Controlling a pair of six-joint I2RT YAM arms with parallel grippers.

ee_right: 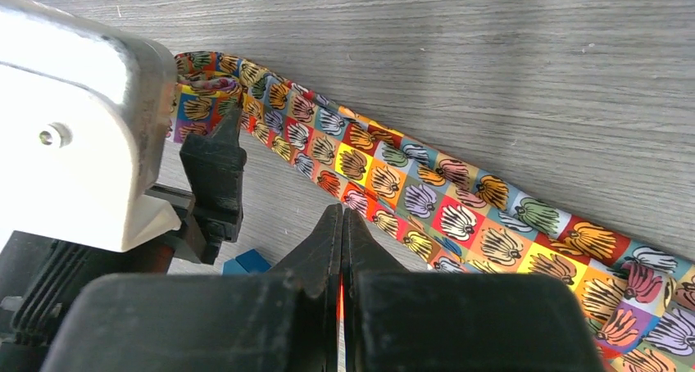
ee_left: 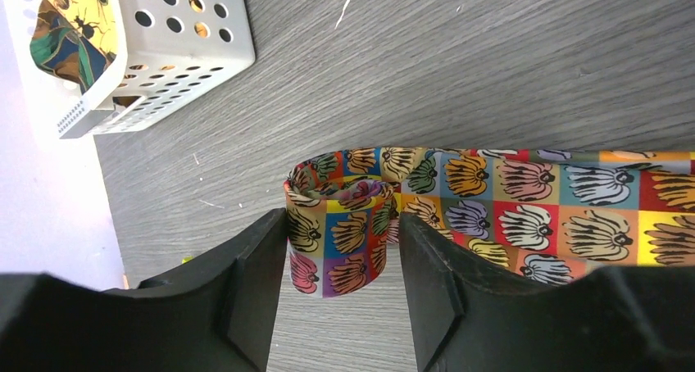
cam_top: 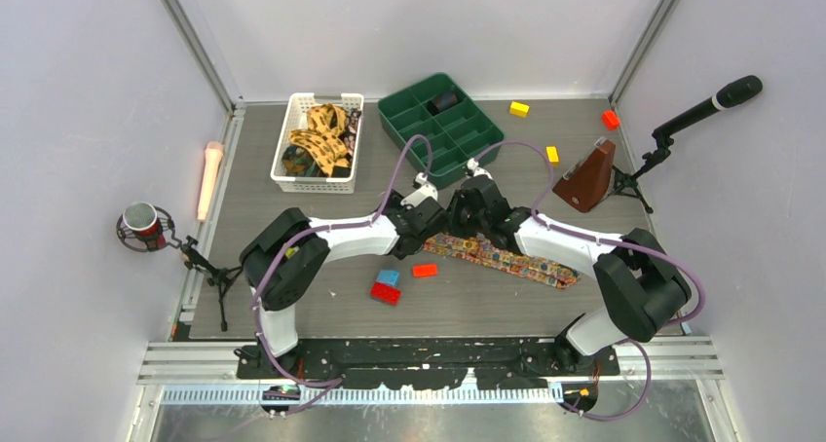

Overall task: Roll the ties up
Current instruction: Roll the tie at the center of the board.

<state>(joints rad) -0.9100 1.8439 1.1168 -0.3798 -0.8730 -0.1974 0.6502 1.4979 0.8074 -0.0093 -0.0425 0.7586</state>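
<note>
One tie (cam_top: 516,262) with bright shell-pattern squares lies flat across the middle of the table, its left end rolled into a small coil (ee_left: 344,224). My left gripper (cam_top: 429,220) is open, and its fingers (ee_left: 254,290) straddle the coil; the left finger touches it. My right gripper (cam_top: 468,220) is shut and empty. In the right wrist view its tips (ee_right: 342,215) hover just beside the flat tie (ee_right: 459,208). More ties (cam_top: 317,140) lie bundled in the white basket (cam_top: 312,184), which also shows in the left wrist view (ee_left: 176,36).
A green divided tray (cam_top: 414,82) stands at the back. Red blocks (cam_top: 386,293) (cam_top: 425,270) and a blue block (cam_top: 389,277) lie near the coil. Yellow blocks (cam_top: 519,109), a brown wedge (cam_top: 587,179) and microphone stands (cam_top: 144,226) (cam_top: 726,96) ring the table.
</note>
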